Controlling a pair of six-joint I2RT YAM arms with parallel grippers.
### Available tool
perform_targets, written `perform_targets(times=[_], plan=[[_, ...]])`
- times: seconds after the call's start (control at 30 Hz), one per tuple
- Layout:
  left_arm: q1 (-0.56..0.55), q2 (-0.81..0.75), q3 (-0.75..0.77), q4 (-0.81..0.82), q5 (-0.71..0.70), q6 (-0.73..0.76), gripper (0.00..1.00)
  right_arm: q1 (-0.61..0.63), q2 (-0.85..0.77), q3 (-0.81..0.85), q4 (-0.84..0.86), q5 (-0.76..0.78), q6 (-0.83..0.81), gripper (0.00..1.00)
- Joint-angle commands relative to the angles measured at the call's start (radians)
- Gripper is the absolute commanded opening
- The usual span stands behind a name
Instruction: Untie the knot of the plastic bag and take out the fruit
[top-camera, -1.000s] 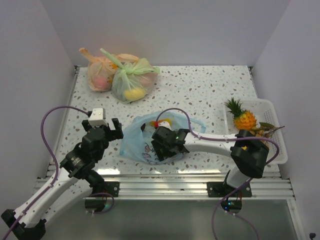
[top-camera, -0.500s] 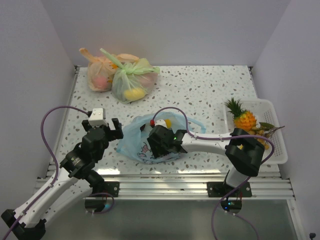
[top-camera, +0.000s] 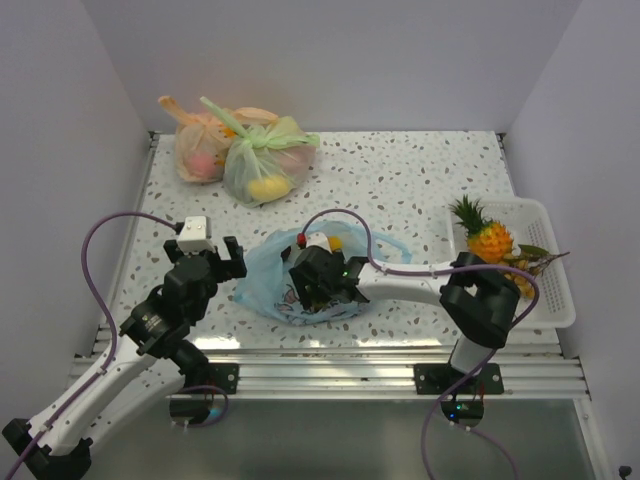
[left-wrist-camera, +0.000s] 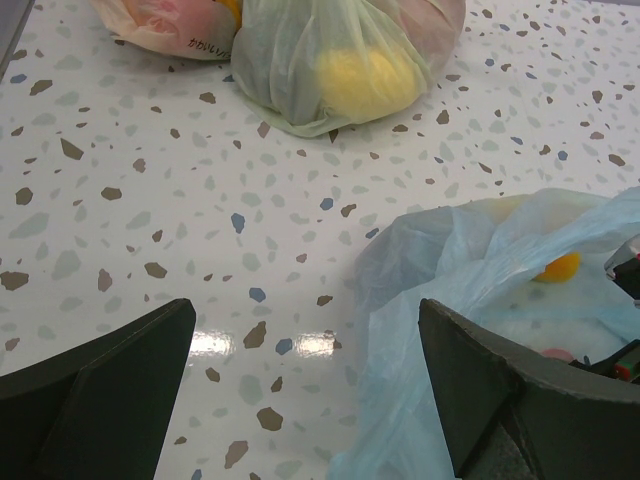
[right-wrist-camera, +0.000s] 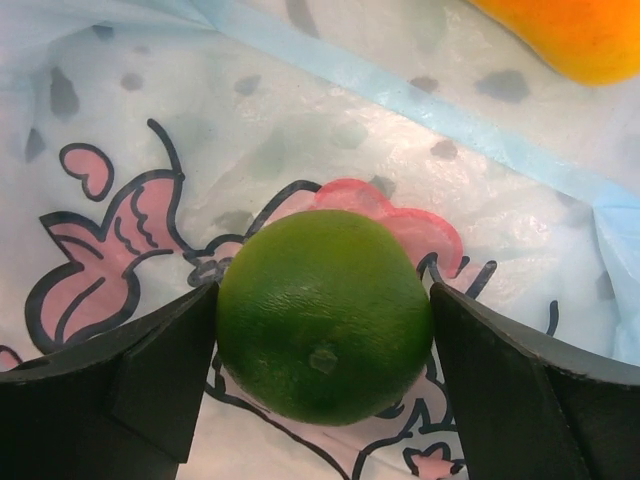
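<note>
- Our right gripper (top-camera: 318, 283) reaches into the plastic bag (top-camera: 262, 285), and from above its own body hides its fingertips.
- At the wrist we see its fingers (right-wrist-camera: 120, 385) open on both sides of a green fruit (right-wrist-camera: 325, 315), starting to close on it over the pink-and-black print.
- An orange fruit (right-wrist-camera: 590, 35) is cut off at 1 o'clock in that view.
- We can make out the green bag's knot from above.
- Our left gripper (left-wrist-camera: 310, 400) holds its fingers wide apart over the table (left-wrist-camera: 150, 200), with the bag's folds just beside the 3 o'clock finger.
- The bag lies near the table's 6 o'clock edge.
- The green bag (top-camera: 262, 160) and orange bag (top-camera: 198, 150) sit well apart from it at 11 o'clock.
- The basket (top-camera: 545, 215) holding the pineapple (top-camera: 490, 240) hugs the 3 o'clock wall, partly behind the right arm.
- Bare speckled top runs from the bag toward 12 and 1 o'clock.
</note>
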Motion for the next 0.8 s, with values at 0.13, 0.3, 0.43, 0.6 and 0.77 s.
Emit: perform_targets(times=[0.13,0.3,0.43,0.6,0.77], plan=[[0.004,-0.009,-0.005,0.048,-0.005,0.022,1.0,-0.008,-0.021,0.063,0.012,0.039,-0.028,0.68],[0.004,-0.007,-0.005,0.049,-0.003,0.022,1.0,-0.006,-0.124,0.1,-0.047,0.057,-0.059,0.52],[0.006,-0.006,-0.005,0.049,-0.005,0.022,1.0,-0.008,-0.205,0.141,-0.109,0.101,-0.097,0.52],[0.004,-0.007,-0.005,0.049,-0.003,0.023,1.0,-0.051,-0.337,0.151,-0.202,0.207,-0.123,0.52],[0.006,-0.01,-0.005,0.048,0.0,0.022,1.0,-0.169,-0.469,0.079,-0.267,0.286,-0.119,0.52]])
